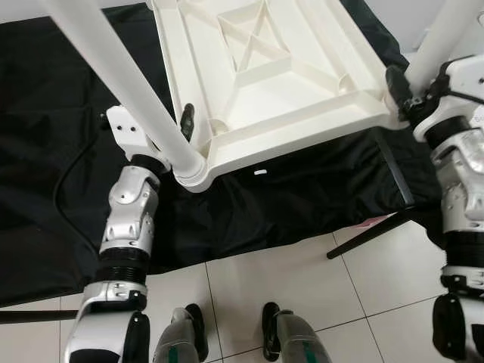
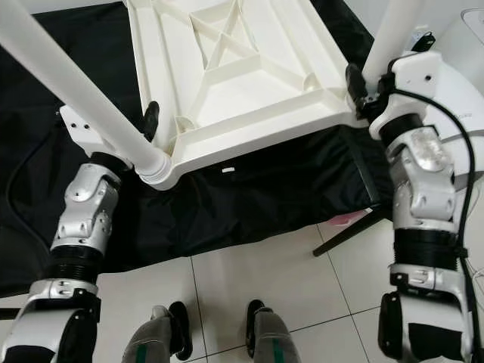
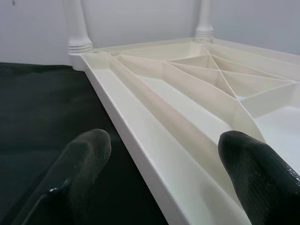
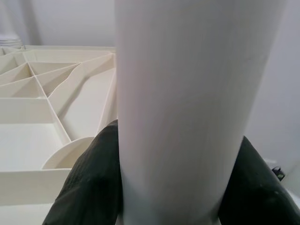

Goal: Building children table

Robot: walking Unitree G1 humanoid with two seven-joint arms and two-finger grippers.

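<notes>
- The upturned cream plastic children's table (image 1: 265, 68) lies ribbed underside up on a black cloth (image 1: 45, 151), filling the upper centre of the frame.
- The right end effector (image 4: 176, 187) is clenched around the white round table leg (image 4: 187, 93) at the right-hand corner; that leg's long axis runs up out of its socket.
- The left end effector (image 3: 164, 173) is released, its fingers straddling the table's left rim beside the left corner leg (image 1: 121, 76).
- Judgement: the right arm is nearer; seating pressure should run along the leg's axis.
</notes>
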